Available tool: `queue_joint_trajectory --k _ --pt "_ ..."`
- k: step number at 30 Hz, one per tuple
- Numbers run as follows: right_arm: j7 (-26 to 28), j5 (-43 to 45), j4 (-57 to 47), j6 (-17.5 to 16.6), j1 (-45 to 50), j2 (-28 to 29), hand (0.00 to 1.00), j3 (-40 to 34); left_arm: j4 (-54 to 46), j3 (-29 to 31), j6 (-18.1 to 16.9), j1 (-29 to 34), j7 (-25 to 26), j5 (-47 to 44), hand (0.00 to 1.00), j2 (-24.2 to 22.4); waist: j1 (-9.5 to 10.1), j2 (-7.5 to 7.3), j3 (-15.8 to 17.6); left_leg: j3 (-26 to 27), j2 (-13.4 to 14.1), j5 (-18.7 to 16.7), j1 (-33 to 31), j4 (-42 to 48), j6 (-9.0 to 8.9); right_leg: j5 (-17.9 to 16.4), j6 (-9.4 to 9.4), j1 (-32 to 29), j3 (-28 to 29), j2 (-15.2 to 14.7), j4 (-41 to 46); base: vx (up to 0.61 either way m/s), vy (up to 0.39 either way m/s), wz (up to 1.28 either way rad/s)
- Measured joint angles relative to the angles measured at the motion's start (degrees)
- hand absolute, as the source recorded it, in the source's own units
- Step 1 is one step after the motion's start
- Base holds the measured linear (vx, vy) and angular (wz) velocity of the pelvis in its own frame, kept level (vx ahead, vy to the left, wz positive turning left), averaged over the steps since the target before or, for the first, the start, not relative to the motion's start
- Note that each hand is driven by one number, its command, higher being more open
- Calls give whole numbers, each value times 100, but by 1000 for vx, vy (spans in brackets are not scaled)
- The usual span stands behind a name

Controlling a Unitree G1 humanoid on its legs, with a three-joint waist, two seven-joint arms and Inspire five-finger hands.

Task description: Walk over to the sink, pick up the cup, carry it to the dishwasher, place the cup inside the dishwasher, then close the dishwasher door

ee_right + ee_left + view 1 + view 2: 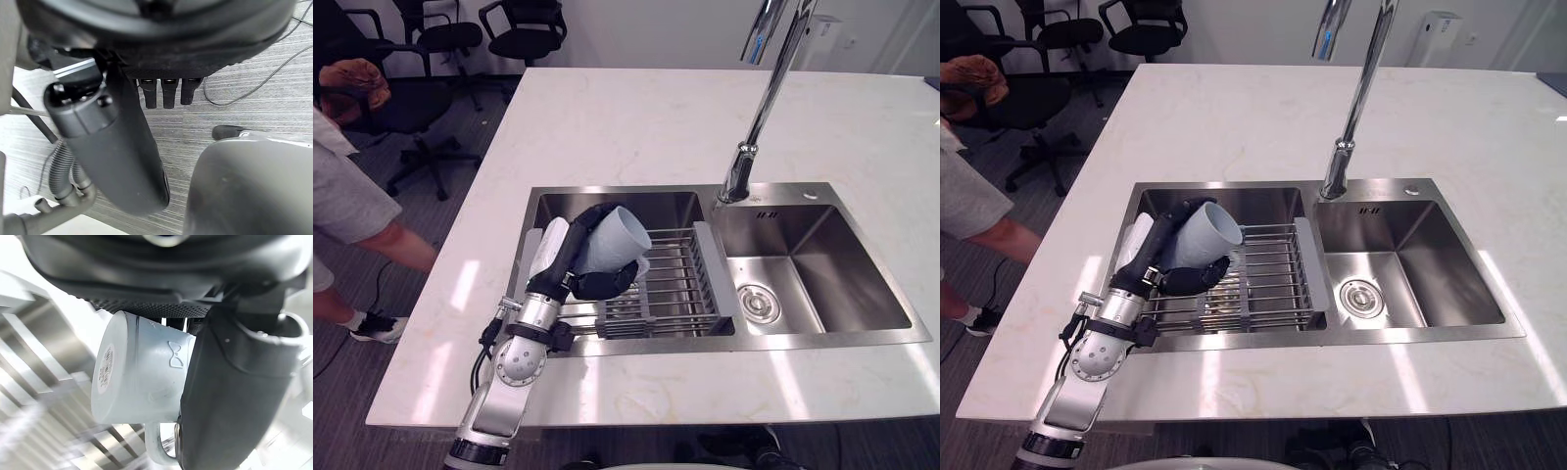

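A pale blue-white cup (619, 235) with a handle is tipped on its side, its mouth facing right, just above the wire rack (683, 286) in the sink's left basin. My left hand (566, 253) is shut on it, dark fingers curled under and around its body. In the left wrist view the cup (142, 377) lies against the palm, with the thumb (230, 396) pressed along its side and its handle hanging free. My right hand (117, 147) hangs idle over grey floor, fingers relaxed and holding nothing.
A double steel sink (822, 343) is set in a white stone counter (636, 117). A tall chrome faucet (759, 117) rises behind the divider. A person (342, 196) stands at the counter's left, with black office chairs (440, 39) behind.
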Motion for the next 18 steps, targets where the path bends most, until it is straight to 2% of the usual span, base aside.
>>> queue_joint_trajectory --k 9,18 --pt "-81 137 -113 13 256 46 90 -60 -627 6 -159 585 302 -1029 30 -611 24 -27 -20 113 45 -97 20 193 -20 -78 12 -32 106 21 219 -35 -14 -6" --pt "-206 195 -304 15 442 138 90 -107 -710 -6 -161 1155 396 -1680 30 -978 115 -88 -130 533 187 -458 80 670 -48 -77 13 -33 523 133 321 -5 -3 -25"
